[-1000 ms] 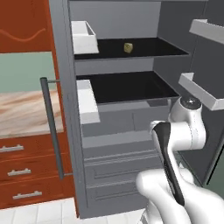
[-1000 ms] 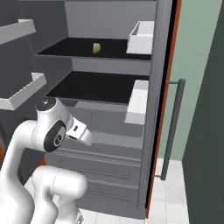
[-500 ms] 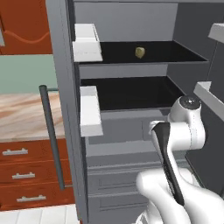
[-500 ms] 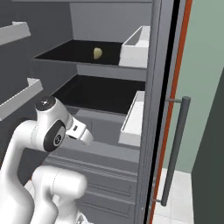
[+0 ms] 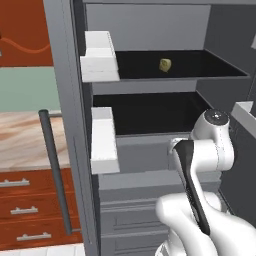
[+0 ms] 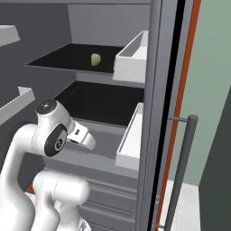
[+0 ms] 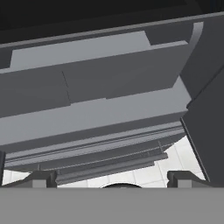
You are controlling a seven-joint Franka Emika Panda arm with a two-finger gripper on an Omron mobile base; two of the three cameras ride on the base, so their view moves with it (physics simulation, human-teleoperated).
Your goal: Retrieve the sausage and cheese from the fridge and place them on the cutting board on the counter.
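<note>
Left to right in the left base view: counter [image 5: 20,135] with red-brown drawers [image 5: 25,210] at far left, then the open fridge [image 5: 65,100] door edge with its bar handle [image 5: 55,175] and two white door bins [image 5: 100,55], then the dark shelves. The cheese [image 5: 165,64] sits alone near the middle of the upper shelf; right base view shows the same chunk [image 6: 95,59], close to the shelf lip. Lower shelf looks bare as far as visible; sausage not spotted, could be hidden. Arm is folded low in front of the fridge drawers, wrist pointed down and forward. In the hand view the gripper [image 7: 113,178] has both tips spread to the frame edges, fully apart, nothing between them, looking at the grey drawer fronts [image 7: 96,105] and floor tile [image 7: 153,173]. Step in hand, by my read: approach to the fridge, first pick not started. Next move calls for raising and levelling the hand to upper-shelf height, then reaching just past the lip to straddle the cheese. No brands, labels or writing readable anywhere.
</note>
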